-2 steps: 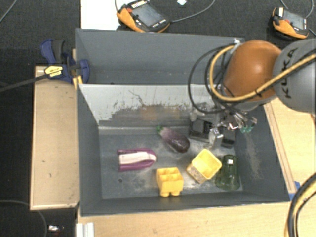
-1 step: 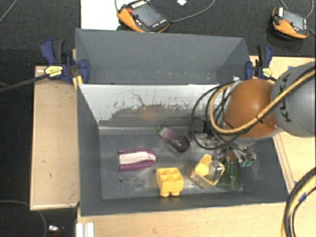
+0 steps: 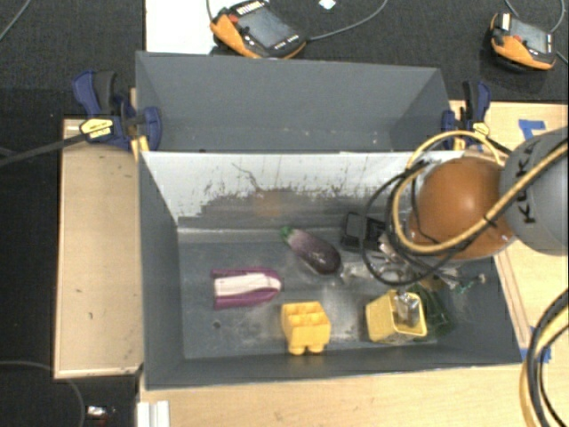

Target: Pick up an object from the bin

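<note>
The arm [image 3: 536, 194] comes into the bin [image 3: 267, 105] from 3 o'clock, its round orange cover [image 3: 455, 207] ringed by looped cables. Below the cover the tool [image 3: 409, 310] is down at the floor, at about 4 o'clock in the bin. It sits on top of a hollow, box-shaped yellow piece [image 3: 384, 320], touching its right part. Whether the tool is open or closed I cannot tell; its tip is small and partly lost against the piece.

A dark green thing [image 3: 437, 315] lies just beside the yellow piece at its 3 o'clock. A yellow toy block [image 3: 305, 326] sits at 6 o'clock on the floor, near the front wall. A purple and white piece [image 3: 245, 287] lies at 8 o'clock, well apart from the tool. A dark purple eggplant [image 3: 316, 251] with a green stem rests near the middle. A small black thing [image 3: 356, 229] lies at its 2 o'clock, close to the cables.
</note>
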`<state>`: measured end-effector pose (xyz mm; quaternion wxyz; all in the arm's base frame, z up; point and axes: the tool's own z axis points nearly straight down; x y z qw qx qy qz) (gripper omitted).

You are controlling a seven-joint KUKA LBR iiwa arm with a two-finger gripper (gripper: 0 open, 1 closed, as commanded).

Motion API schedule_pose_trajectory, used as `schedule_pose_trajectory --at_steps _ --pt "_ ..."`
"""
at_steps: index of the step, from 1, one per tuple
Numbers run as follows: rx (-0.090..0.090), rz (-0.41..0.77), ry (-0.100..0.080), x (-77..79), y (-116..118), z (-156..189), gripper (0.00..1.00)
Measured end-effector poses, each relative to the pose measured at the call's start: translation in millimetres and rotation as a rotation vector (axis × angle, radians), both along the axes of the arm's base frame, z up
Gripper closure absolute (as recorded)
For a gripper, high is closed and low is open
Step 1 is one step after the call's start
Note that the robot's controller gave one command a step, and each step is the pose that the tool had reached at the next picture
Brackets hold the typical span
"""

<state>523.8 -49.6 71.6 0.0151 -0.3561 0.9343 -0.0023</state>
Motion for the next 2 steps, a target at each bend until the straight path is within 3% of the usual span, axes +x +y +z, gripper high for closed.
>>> schedule_pose_trajectory --at_steps 1,2 --pt "0.003 -0.496 0.029 -9.1 -5.6 -1.0 1.0" --pt "0.004 -0.496 0.029 -9.0 -5.6 -1.0 1.0"
